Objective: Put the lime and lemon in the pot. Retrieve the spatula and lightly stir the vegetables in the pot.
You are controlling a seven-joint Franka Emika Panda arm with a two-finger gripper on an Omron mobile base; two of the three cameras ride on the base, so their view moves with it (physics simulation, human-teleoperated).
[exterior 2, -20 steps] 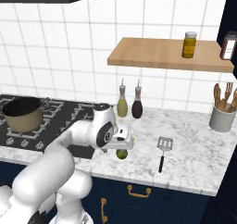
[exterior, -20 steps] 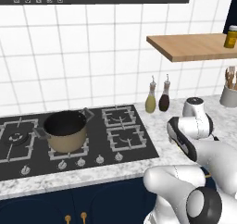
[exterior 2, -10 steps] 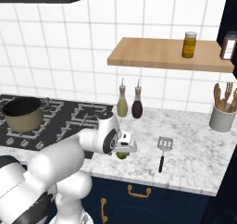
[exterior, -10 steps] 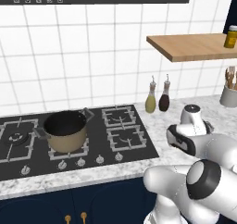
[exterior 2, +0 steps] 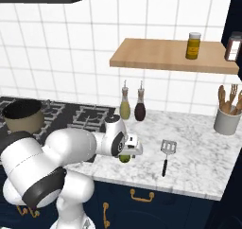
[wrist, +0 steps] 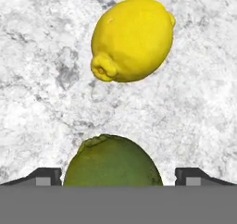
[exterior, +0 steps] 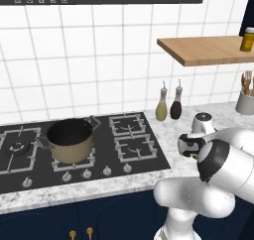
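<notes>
- Gripper (wrist: 118, 177) hangs low over the marble surface (wrist: 41, 79) with its jaws spread wide, the lime (wrist: 112, 161) between the tips, not clamped.
- Lemon (wrist: 132, 39) lies just beyond the lime, apart from it, bare marble all around.
- Spatula (exterior 2: 166, 153) lies to the right, near the surface's front edge.
- Pot (exterior: 69, 140) sits on the hob, well apart to the left.
- No readable writing on the shelf jars.

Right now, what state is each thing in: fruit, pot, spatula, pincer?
lime: on the marble counter, between the open pincer tips, not lifted.
lemon: on the counter, apart from the lime.
pot: upright on the stove, no fruit inside.
spatula: flat on the counter, untouched.
pincer: open, straddling the lime.
</notes>
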